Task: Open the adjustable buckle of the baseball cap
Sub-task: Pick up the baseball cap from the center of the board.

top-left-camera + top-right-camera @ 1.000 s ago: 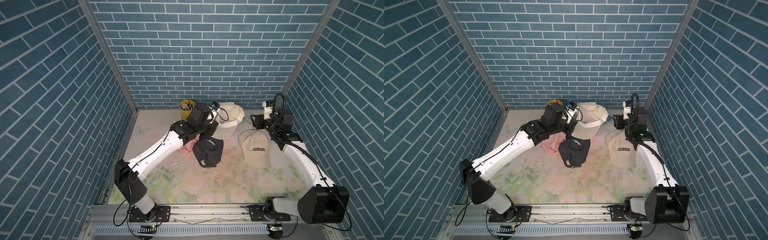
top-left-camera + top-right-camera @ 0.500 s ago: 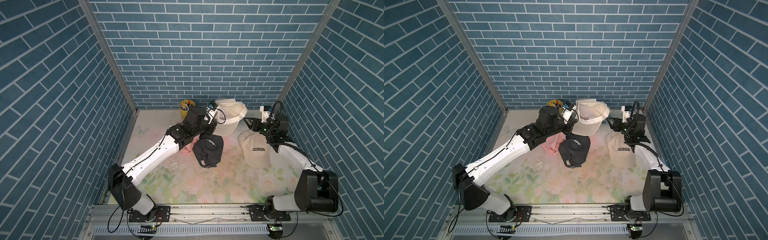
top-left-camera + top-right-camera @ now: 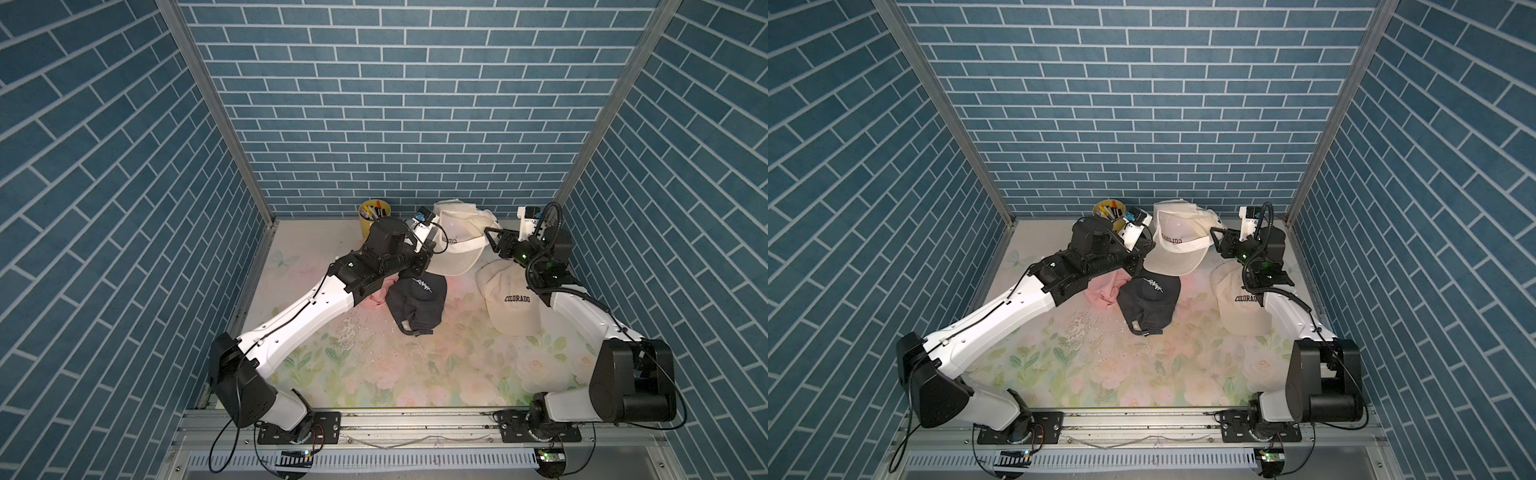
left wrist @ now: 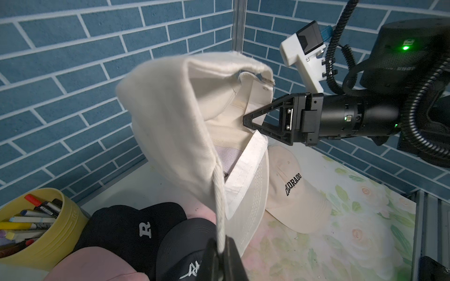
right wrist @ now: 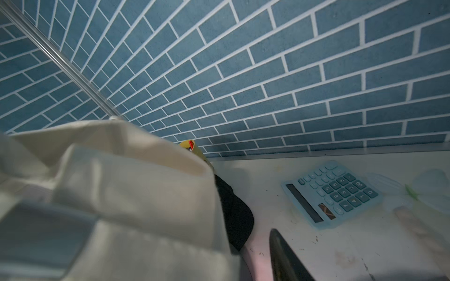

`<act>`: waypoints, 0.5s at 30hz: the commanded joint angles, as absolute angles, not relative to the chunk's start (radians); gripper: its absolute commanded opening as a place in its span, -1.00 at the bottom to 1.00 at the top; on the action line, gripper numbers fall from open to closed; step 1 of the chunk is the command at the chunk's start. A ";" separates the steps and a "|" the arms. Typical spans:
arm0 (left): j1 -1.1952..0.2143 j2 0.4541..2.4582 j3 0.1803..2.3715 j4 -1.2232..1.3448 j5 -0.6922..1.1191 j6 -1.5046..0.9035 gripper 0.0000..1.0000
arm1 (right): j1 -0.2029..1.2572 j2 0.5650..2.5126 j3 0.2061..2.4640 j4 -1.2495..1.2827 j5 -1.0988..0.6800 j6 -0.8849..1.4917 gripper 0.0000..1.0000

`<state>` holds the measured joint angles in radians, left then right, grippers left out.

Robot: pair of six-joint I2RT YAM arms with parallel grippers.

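- At left, left gripper [image 4: 220, 245] clamps tight on cap [image 4: 170, 116] rim; advise steady hold.
- Centre rear, cap hangs raised between the arms.
- Right gripper [image 4: 245, 120], jaws half apart and empty, noses cap's back; should align on buckle [image 4: 267, 82] before closing.

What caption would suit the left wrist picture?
Left tool holds up a cream cap while the right tool points at its rear opening.

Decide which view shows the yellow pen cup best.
Left wrist view: the yellow pen cup is close, markers distinct. Both top views show it small; the right wrist view, only a sliver behind the raised cream cap.
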<state>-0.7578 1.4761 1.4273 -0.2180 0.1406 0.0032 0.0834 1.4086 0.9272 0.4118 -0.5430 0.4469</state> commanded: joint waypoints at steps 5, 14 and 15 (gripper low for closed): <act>-0.757 1.436 1.412 -0.153 0.172 -0.004 -1.00 | 0.077 1.393 0.896 0.530 -0.574 0.458 -0.07; -0.756 1.456 1.410 -0.151 0.187 -0.018 -1.00 | 0.124 1.382 0.945 0.509 -0.632 0.457 -0.44; -0.757 1.457 1.411 -0.152 0.186 -0.018 -1.00 | 0.128 1.370 0.937 0.518 -0.611 0.455 -0.50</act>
<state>-0.7574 1.4624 1.4139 -0.1970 0.1631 -0.0109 0.1097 1.4067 0.9157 0.4812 -0.6048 0.4480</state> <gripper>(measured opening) 0.072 0.259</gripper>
